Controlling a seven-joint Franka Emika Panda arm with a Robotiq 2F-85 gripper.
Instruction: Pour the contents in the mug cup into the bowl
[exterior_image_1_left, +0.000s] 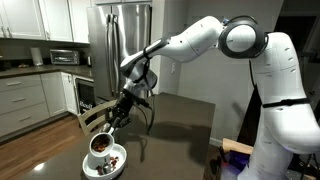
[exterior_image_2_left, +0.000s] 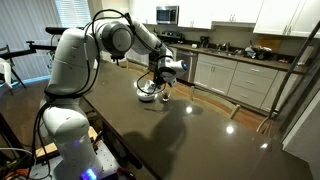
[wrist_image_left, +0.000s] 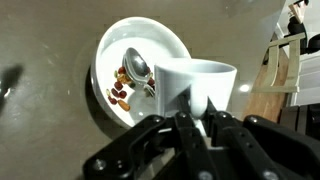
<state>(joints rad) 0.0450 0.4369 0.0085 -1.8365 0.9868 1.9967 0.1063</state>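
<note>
In the wrist view the white mug cup (wrist_image_left: 196, 84) hangs over the right side of the round white bowl (wrist_image_left: 112, 48). My gripper (wrist_image_left: 198, 112) is shut on the mug's handle. A light spoon (wrist_image_left: 136, 66) lies in the bowl, with dark brown and reddish contents (wrist_image_left: 120, 94) beside it. In both exterior views the mug (exterior_image_1_left: 99, 146) (exterior_image_2_left: 161, 87) is held just above the bowl (exterior_image_1_left: 108, 165) (exterior_image_2_left: 146, 95), and the gripper (exterior_image_1_left: 108, 124) reaches down to it. Some reddish bits (exterior_image_1_left: 116, 159) lie in the bowl. The mug's inside looks dark.
The bowl stands on a dark glossy table (exterior_image_1_left: 175, 125) (exterior_image_2_left: 190, 135). Past the table's edge is wooden floor (wrist_image_left: 266, 92). A steel fridge (exterior_image_1_left: 120, 35) and kitchen cabinets (exterior_image_2_left: 235, 78) stand behind. The robot's white base (exterior_image_2_left: 60, 130) is at the table's side.
</note>
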